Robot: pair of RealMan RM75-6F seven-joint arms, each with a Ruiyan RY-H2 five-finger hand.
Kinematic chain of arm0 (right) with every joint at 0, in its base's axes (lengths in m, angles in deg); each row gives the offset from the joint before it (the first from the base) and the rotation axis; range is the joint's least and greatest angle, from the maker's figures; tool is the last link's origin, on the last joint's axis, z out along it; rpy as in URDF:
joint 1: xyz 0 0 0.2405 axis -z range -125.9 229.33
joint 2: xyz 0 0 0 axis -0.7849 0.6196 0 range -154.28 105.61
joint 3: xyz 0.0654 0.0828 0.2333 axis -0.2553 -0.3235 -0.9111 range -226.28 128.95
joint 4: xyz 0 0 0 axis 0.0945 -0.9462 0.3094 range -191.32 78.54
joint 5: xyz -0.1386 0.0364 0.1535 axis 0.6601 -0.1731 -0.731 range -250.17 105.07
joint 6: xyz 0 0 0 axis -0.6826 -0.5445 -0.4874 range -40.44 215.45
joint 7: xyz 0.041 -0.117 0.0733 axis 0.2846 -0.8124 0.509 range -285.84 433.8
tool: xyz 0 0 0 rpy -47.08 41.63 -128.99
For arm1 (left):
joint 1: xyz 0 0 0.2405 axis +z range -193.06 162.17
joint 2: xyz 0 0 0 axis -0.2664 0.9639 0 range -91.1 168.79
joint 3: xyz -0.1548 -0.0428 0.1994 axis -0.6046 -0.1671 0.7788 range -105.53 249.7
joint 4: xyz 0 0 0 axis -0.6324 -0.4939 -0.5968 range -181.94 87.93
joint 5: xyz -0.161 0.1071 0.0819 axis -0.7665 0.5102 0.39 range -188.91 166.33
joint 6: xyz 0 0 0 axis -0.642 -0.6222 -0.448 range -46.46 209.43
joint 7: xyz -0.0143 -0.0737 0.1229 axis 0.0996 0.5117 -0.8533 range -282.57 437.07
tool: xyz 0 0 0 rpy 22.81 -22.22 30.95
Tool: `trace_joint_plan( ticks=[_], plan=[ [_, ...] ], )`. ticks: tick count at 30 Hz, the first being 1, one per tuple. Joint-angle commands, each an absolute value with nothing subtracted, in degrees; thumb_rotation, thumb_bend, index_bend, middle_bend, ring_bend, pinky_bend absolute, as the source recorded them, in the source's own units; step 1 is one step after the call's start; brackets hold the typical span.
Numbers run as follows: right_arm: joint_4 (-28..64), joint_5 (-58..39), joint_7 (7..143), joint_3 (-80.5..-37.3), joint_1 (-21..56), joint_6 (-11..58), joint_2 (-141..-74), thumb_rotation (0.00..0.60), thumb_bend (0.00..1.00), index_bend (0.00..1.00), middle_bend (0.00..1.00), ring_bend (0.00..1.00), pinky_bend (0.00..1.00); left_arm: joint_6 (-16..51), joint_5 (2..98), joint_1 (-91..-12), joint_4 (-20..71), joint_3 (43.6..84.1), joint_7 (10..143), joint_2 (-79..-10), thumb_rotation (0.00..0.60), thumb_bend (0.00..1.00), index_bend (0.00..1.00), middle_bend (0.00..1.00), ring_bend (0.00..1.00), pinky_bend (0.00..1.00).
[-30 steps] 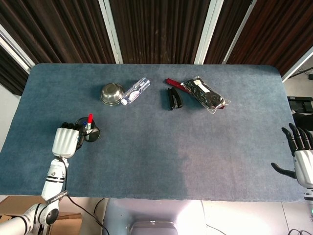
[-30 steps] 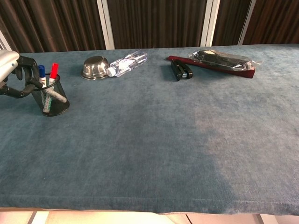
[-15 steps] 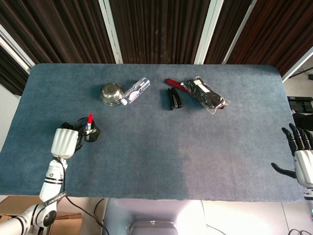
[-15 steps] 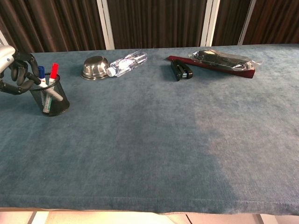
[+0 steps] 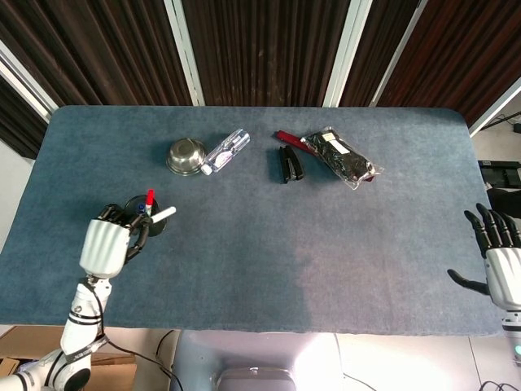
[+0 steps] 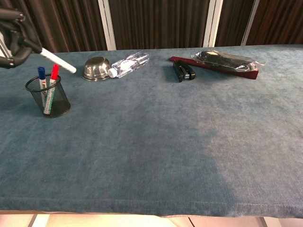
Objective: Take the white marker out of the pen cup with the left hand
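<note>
My left hand (image 5: pixel 107 242) (image 6: pixel 13 38) holds the white marker (image 6: pixel 57 62) (image 5: pixel 163 215) in the air above the black mesh pen cup (image 6: pixel 48 97) (image 5: pixel 155 224). The marker slants down to the right from the fingers, fully clear of the cup's rim. A red-capped marker (image 6: pixel 53 75) and a blue-capped one (image 6: pixel 41 74) still stand in the cup. My right hand (image 5: pixel 501 257) hovers at the table's right front edge with fingers spread, holding nothing; the chest view does not show it.
A steel bowl (image 6: pixel 96 68) and a lying plastic bottle (image 6: pixel 128 64) sit behind the cup. A black stapler (image 6: pixel 183 71) and a wrapped dark packet (image 6: pixel 226 60) on a red strip lie at the back right. The blue cloth table (image 6: pixel 156 137) spreads in front.
My left hand rose from the cup's rim, drawing the white marker up and out of the cup. The cup and its two other markers stayed put. The right hand barely shifted.
</note>
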State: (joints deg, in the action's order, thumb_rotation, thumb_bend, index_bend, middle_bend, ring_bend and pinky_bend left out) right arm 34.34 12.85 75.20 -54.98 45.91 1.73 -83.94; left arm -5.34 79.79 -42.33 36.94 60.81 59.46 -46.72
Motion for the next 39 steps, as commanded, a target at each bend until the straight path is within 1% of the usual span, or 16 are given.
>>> trace_joint_plan(
  ticks=[1, 3, 7, 13, 18, 20, 21, 23, 24, 26, 27, 28, 31, 33, 38, 39],
  plan=[
    [34.4, 13.1, 75.1, -55.1, 45.6, 2.0, -83.9, 0.600, 0.00, 0.00, 0.05, 0.00, 0.12, -1.3, 80.6, -46.6, 35.7, 59.9, 57.5, -50.8, 0.600, 0.58, 0.63, 0.70, 0.59, 0.43],
    [34.5, 13.3, 75.1, -55.1, 45.3, 2.2, -83.9, 0.600, 0.00, 0.00, 0.05, 0.00, 0.12, 2.5, 79.0, -49.5, 33.2, 58.6, 56.5, -53.8, 0.600, 0.58, 0.63, 0.70, 0.59, 0.43],
    [34.4, 13.4, 75.1, -55.0, 45.1, 2.4, -83.9, 0.600, 0.00, 0.00, 0.05, 0.00, 0.12, 7.1, 75.0, -53.8, 25.7, 55.9, 55.8, -59.9, 0.600, 0.58, 0.64, 0.72, 0.59, 0.43],
    [34.6, 13.1, 74.9, -55.0, 45.4, 2.3, -83.6, 0.600, 0.00, 0.00, 0.05, 0.00, 0.12, 8.8, 72.0, -57.9, 14.5, 53.9, 55.5, -68.1, 0.600, 0.58, 0.64, 0.72, 0.59, 0.42],
    [34.6, 13.0, 74.9, -54.9, 45.5, 2.2, -83.6, 0.600, 0.00, 0.00, 0.05, 0.00, 0.12, 9.6, 69.8, -59.3, 10.4, 53.0, 54.8, -71.7, 0.600, 0.54, 0.61, 0.70, 0.56, 0.40],
    [34.6, 12.9, 74.9, -54.9, 45.5, 2.2, -83.6, 0.600, 0.00, 0.00, 0.05, 0.00, 0.12, 9.9, 69.4, -59.5, 10.0, 53.0, 54.3, -72.1, 0.600, 0.50, 0.58, 0.68, 0.55, 0.38],
    [34.6, 12.9, 74.9, -54.9, 45.5, 2.2, -83.6, 0.600, 0.00, 0.00, 0.05, 0.00, 0.12, 10.3, 69.0, -59.5, 9.7, 53.2, 53.8, -72.4, 0.600, 0.46, 0.53, 0.65, 0.52, 0.37],
    [34.4, 12.6, 75.1, -55.1, 45.4, 2.2, -83.8, 0.600, 0.00, 0.00, 0.05, 0.00, 0.12, 11.2, 67.6, -59.8, 9.6, 53.3, 51.2, -73.6, 0.600, 0.38, 0.38, 0.53, 0.42, 0.31],
    [34.4, 12.5, 75.2, -55.2, 45.3, 2.3, -83.8, 0.600, 0.00, 0.00, 0.05, 0.00, 0.12, 12.1, 66.8, -59.6, 10.4, 53.9, 49.1, -73.7, 0.600, 0.36, 0.27, 0.45, 0.34, 0.26],
    [34.4, 12.6, 75.2, -55.3, 45.3, 2.2, -83.8, 0.600, 0.00, 0.00, 0.05, 0.00, 0.12, 12.9, 64.4, -58.3, 17.1, 53.5, 47.2, -71.8, 0.600, 0.34, 0.10, 0.31, 0.21, 0.18],
    [34.4, 12.7, 75.2, -55.2, 45.3, 2.2, -83.8, 0.600, 0.00, 0.00, 0.05, 0.00, 0.12, 12.9, 63.3, -57.4, 21.8, 53.3, 46.4, -69.9, 0.600, 0.33, 0.04, 0.25, 0.16, 0.16],
    [34.4, 12.7, 75.2, -55.2, 45.3, 2.2, -83.8, 0.600, 0.00, 0.00, 0.05, 0.00, 0.12, 13.0, 62.5, -56.8, 25.2, 53.3, 45.7, -68.5, 0.600, 0.33, 0.01, 0.21, 0.13, 0.14],
    [34.4, 12.6, 75.3, -55.2, 45.3, 2.2, -83.8, 0.600, 0.00, 0.00, 0.05, 0.00, 0.12, 13.1, 60.6, -55.0, 35.3, 53.7, 42.0, -63.0, 0.600, 0.32, 0.00, 0.12, 0.04, 0.09],
    [34.3, 12.5, 75.4, -55.2, 45.4, 2.0, -83.8, 0.600, 0.00, 0.00, 0.05, 0.00, 0.12, 12.1, 60.3, -53.7, 41.4, 54.2, 40.1, -59.2, 0.600, 0.31, 0.00, 0.10, 0.02, 0.08],
    [33.9, 12.3, 75.9, -55.0, 45.4, 2.7, -83.5, 0.600, 0.00, 0.00, 0.06, 0.00, 0.12, 7.9, 60.3, -48.9, 51.7, 54.8, 39.7, -49.0, 0.600, 0.31, 0.00, 0.10, 0.02, 0.06],
    [33.7, 12.4, 76.3, -54.8, 45.3, 3.2, -83.3, 0.600, 0.00, 0.00, 0.06, 0.00, 0.12, 6.9, 59.9, -47.2, 53.6, 55.0, 40.2, -45.6, 0.600, 0.31, 0.00, 0.10, 0.02, 0.05]
  ],
)
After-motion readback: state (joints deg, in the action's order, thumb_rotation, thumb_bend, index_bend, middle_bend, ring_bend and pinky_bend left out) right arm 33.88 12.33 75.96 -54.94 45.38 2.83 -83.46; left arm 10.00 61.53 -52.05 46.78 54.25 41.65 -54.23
